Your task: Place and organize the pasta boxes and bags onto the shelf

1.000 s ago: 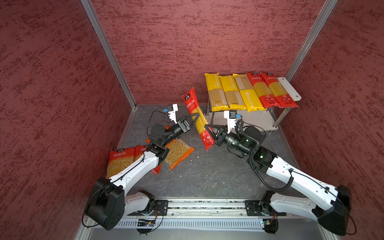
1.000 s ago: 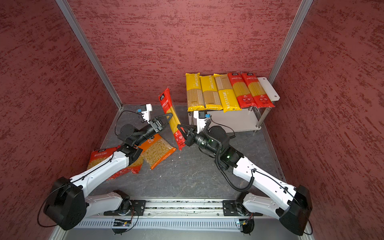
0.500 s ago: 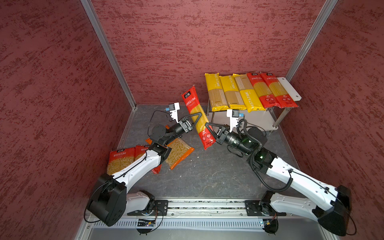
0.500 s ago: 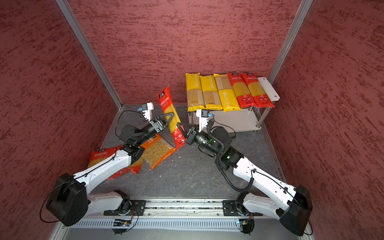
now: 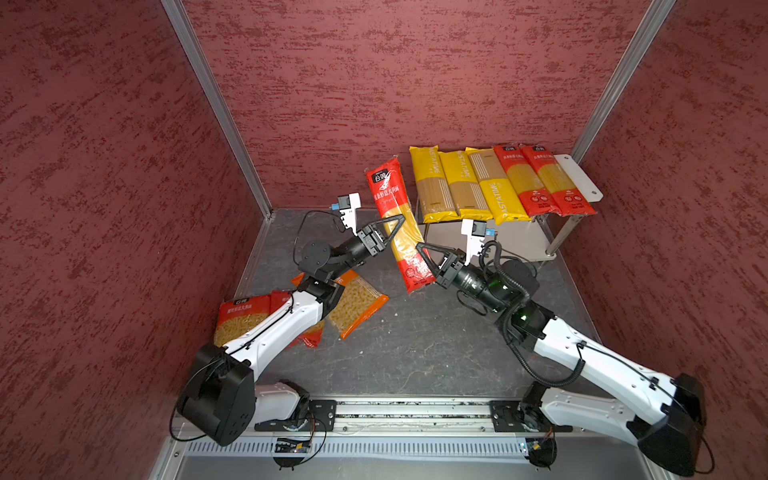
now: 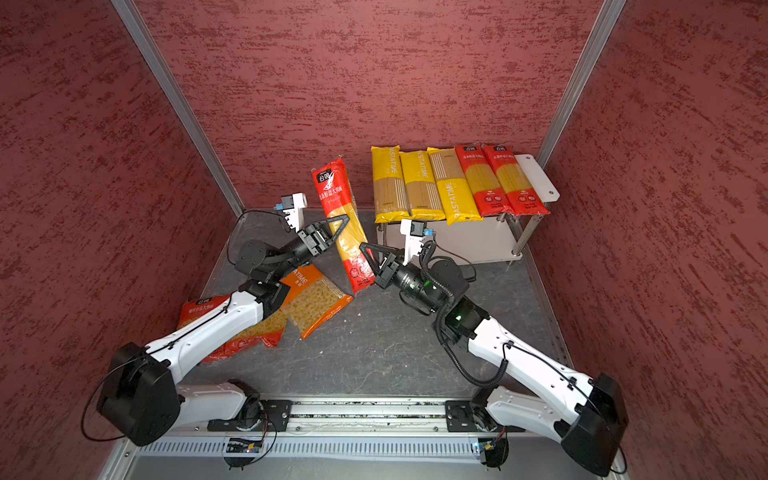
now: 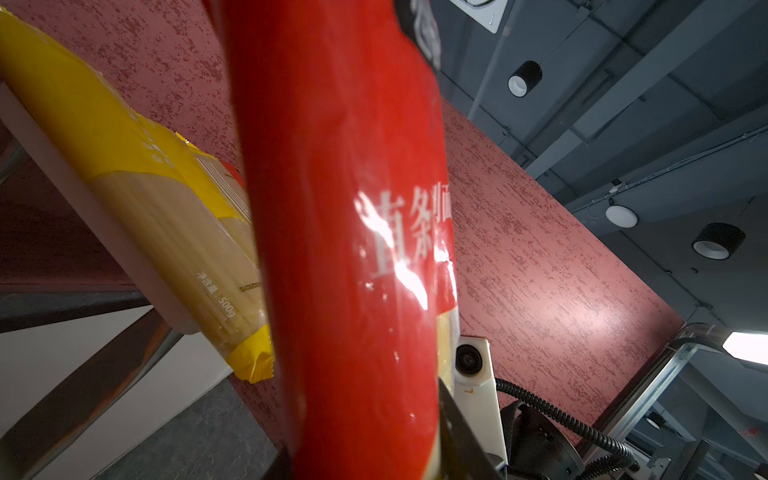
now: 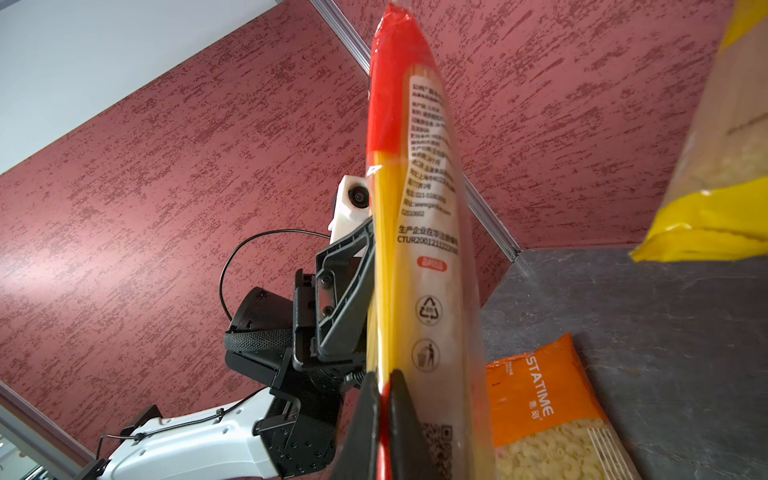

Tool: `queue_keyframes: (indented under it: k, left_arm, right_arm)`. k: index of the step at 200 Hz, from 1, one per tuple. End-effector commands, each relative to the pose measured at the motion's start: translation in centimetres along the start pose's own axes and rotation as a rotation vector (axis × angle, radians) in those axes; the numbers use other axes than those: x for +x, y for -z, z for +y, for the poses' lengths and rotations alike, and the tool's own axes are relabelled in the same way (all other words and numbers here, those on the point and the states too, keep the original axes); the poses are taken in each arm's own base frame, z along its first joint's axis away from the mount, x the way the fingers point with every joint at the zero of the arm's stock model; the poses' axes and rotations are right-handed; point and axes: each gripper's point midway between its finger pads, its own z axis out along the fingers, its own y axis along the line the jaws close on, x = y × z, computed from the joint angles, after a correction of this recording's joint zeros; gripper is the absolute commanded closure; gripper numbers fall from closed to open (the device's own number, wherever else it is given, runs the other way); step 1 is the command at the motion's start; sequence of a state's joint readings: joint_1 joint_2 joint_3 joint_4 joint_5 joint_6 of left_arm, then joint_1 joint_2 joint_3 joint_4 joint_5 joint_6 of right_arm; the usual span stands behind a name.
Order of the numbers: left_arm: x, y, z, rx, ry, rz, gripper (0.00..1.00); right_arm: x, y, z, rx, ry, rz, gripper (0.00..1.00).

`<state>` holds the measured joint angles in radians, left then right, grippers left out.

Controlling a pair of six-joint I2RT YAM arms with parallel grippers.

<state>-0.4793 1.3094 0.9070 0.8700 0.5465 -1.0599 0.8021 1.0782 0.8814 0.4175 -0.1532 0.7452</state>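
Note:
A long red spaghetti pack (image 5: pixel 387 195) (image 6: pixel 337 197) hangs tilted in the air just left of the shelf (image 5: pixel 582 179) (image 6: pixel 537 174). My left gripper (image 5: pixel 398 222) (image 6: pixel 343 220) is shut on its middle, and the pack (image 7: pixel 353 249) fills the left wrist view between the jaws (image 7: pixel 365 457). My right gripper (image 5: pixel 422 250) (image 6: pixel 365 248) (image 8: pixel 384 384) is shut on the edge of the pack's lower end (image 8: pixel 432 291). Three yellow packs (image 5: pixel 461 187) and two red packs (image 5: pixel 538 183) lie side by side on the shelf's top board.
On the floor at the left lie an orange short-pasta pack (image 5: pixel 359 305) (image 6: pixel 318 303) and wide red packs (image 5: pixel 243 318) (image 6: pixel 199 316), partly under the left arm. The shelf's lower tier (image 5: pixel 503 245) is behind the right wrist. Red walls enclose three sides.
The left gripper's jaws have closed onto the red spaghetti pack. The pack's top end has risen slightly; the right gripper has kept its hold on the lower end.

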Motion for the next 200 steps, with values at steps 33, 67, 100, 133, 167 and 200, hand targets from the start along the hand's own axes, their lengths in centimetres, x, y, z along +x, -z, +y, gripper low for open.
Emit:
queue_keyframes:
  k: [33, 67, 100, 133, 167, 200]
  left_arm:
    - [-1.1, -2.0, -2.4, 0.061, -0.063, -0.022, 0.81]
    - [-2.0, -2.9, -3.0, 0.074, -0.079, -0.052, 0.88]
    - [-3.6, -4.3, -3.6, 0.087, -0.096, -0.111, 0.95]
    - [-5.2, -5.3, -3.3, 0.062, -0.123, -0.226, 0.96]
    - [-5.4, -6.3, -3.3, 0.011, -0.130, -0.331, 0.97]
    - [-4.8, -6.9, -3.7, -0.016, -0.104, -0.390, 0.98]
  right_arm:
    - [-1.9, 1.8, 0.3, -0.009, -0.029, -0.127, 0.75]
    - [-1.9, 4.6, -2.2, 0.124, -0.028, -0.171, 0.56]
    - [-0.7, 7.3, -4.7, 0.186, -0.122, -0.217, 0.38]
    - [0.5, 7.8, -5.6, 0.157, -0.221, -0.238, 0.32]
    - [-0.1, 7.5, -5.4, 0.119, -0.243, -0.293, 0.33]
    - [-1.4, 7.1, -5.9, 0.109, -0.237, -0.390, 0.32]
